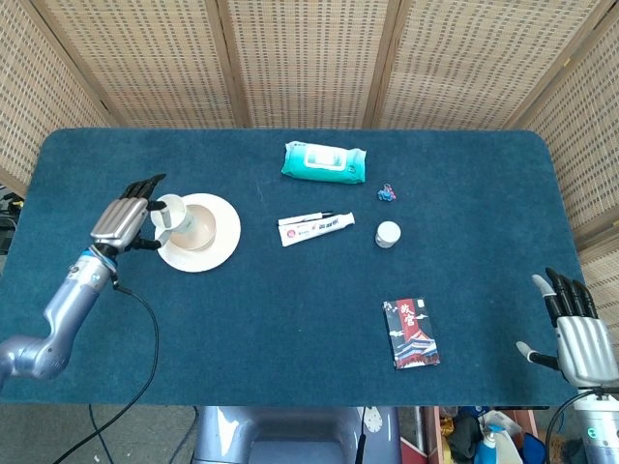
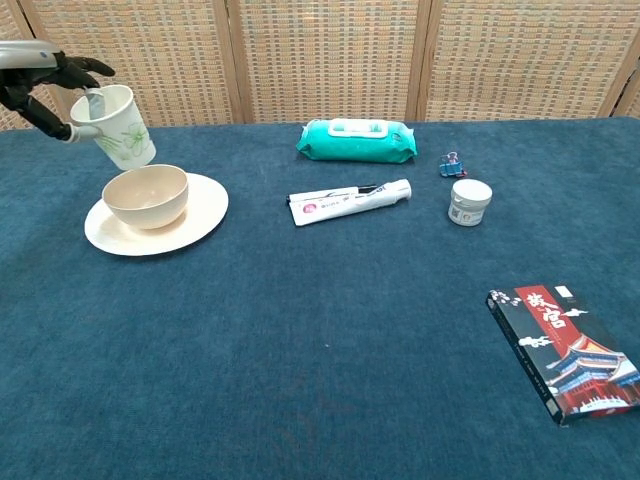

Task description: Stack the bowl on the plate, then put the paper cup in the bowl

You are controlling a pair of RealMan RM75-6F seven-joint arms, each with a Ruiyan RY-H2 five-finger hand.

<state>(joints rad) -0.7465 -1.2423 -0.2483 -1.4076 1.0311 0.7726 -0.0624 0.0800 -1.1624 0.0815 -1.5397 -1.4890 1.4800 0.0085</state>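
At the upper left of the chest view, the left hand (image 2: 35, 80) grips the paper cup (image 2: 115, 126) and holds it tilted in the air, just above the far left rim of the bowl (image 2: 146, 195). The bowl sits on the plate (image 2: 200, 215), left of centre on the blue table (image 2: 320, 350). In the head view the right hand (image 1: 577, 329) shows at the lower right edge of the frame, fingers apart and holding nothing. A green wipes pack (image 2: 357, 140) lies at the top centre, a tube (image 2: 348, 201) below it, a small jar (image 2: 469, 201) to the right and a book (image 2: 565, 350) at the lower right.
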